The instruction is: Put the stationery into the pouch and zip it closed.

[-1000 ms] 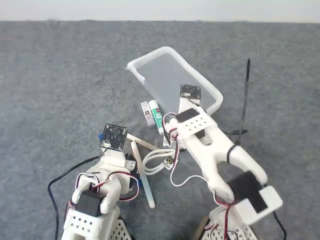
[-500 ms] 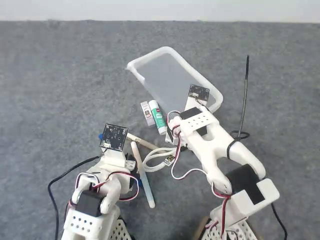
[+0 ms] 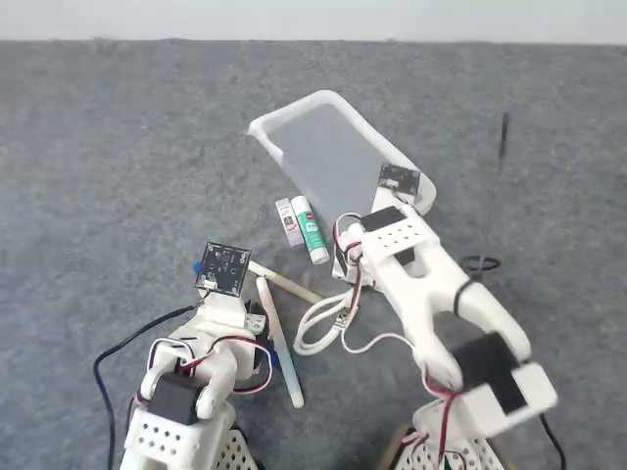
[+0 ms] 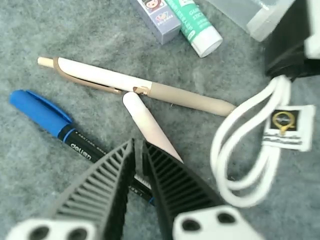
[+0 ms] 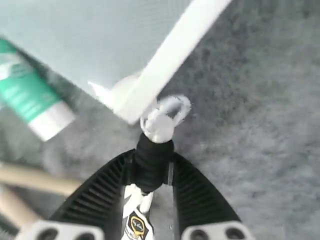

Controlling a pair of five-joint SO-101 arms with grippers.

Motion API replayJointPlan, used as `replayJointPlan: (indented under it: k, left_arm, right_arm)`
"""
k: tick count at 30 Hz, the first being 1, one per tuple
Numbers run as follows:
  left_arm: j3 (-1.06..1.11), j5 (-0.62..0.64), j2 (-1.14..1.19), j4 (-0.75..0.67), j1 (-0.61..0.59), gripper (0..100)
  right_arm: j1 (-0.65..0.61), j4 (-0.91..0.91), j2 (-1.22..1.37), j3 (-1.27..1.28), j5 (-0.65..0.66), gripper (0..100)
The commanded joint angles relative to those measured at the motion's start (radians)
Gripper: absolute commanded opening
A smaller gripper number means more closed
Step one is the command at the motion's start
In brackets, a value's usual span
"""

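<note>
- Grey, fuzzy mat (image 3: 118,147) across the whole table, with a pale wall strip (image 3: 294,20) beyond the far edge.
- Pouch (image 3: 338,157): translucent white, flat, with rounded corners and a thick white zip border. Lies slantwise in the middle of the mat, toward the far side.
- Just beside its near long edge, on the mat: a green-and-white glue stick (image 3: 312,238) and a small lilac eraser box (image 3: 287,222), side by side.
- Nearer the arms, also outside the pouch: a beige pen (image 4: 135,87), a white pen (image 4: 150,127) with its tip against the beige one, and a blue marker (image 4: 40,112) alongside.
- Right gripper (image 5: 152,155): clamps a black cylindrical piece of the white cable (image 4: 267,97), right at the pouch's near corner. Lets the cable trail in loops over the mat, its tag (image 4: 287,125) lying flat.
- Left gripper (image 4: 138,145): nearly closed, only a thin slit between the fingers and nothing in it. Hangs over the white pen and the blue marker.
</note>
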Motion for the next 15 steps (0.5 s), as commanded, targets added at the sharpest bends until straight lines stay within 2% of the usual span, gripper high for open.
replayJointPlan:
  k: [1, 11, 13, 15]
  left_arm:
    - [-0.012, -0.002, -0.012, 0.005, -0.003, 2]
    - [-0.012, -0.002, -0.012, 0.005, -0.003, 2]
    - [-0.012, -0.002, -0.012, 0.005, -0.003, 2]
    - [-0.012, -0.002, -0.012, 0.005, -0.003, 2]
  right_arm:
    - [-0.001, 0.048, -0.188, -0.018, 0.107, 0.6]
    - [-0.070, 0.042, -0.363, -0.046, 0.124, 0.6]
    - [-0.097, 0.039, -0.406, -0.046, 0.180, 0.6]
    - [-0.120, 0.039, -0.449, -0.046, 0.296, 0.6]
